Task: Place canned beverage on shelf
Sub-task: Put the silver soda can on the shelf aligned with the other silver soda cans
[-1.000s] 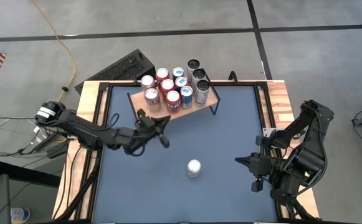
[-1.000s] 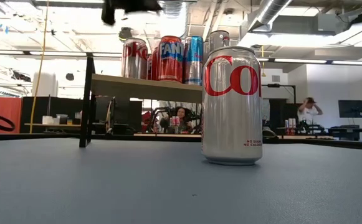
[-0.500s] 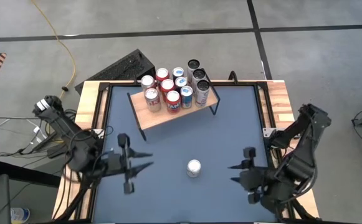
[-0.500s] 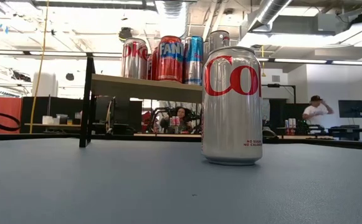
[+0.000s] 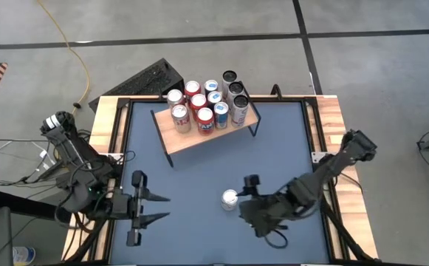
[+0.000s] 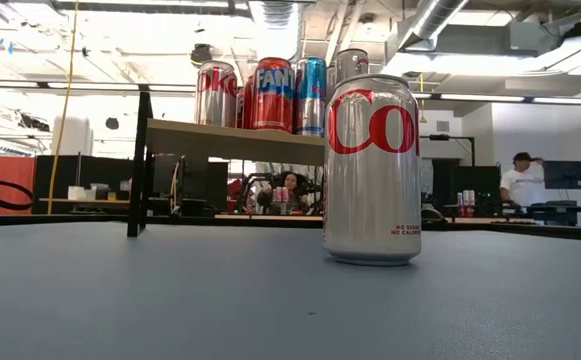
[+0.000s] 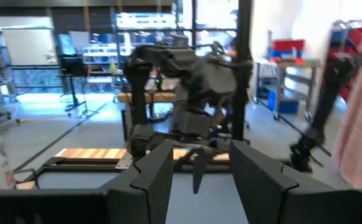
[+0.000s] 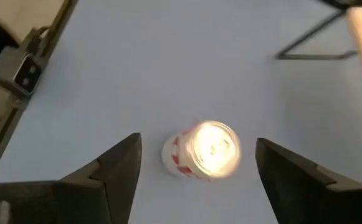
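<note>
High view showed 1 silver can (image 5: 230, 199) standing upright and alone on the blue desk (image 5: 273, 140), well apart from the shelf (image 5: 199, 133) at the far side; that shelf already carried a cluster of upright cans (image 5: 205, 103) packed toward 1 end of its wooden board, which left bare wood at the front as the likely room for another. The right end effector (image 5: 249, 199) hung just beside the lone can, not touching it; the right wrist view looked down on the can's bright lid (image 8: 210, 147) sitting between the 2 dark fingers (image 8: 115, 168) spread wide on either side, a stance that suited closing around the can's body, though nothing was gripped. The left end effector (image 5: 152, 208) waited near the left edge of the desk, its prongs parted and holding nothing, clear of the can and the shelf, probably so as not to crowd the other arm. Low view showed the lone can in front, the shelf behind it.
</note>
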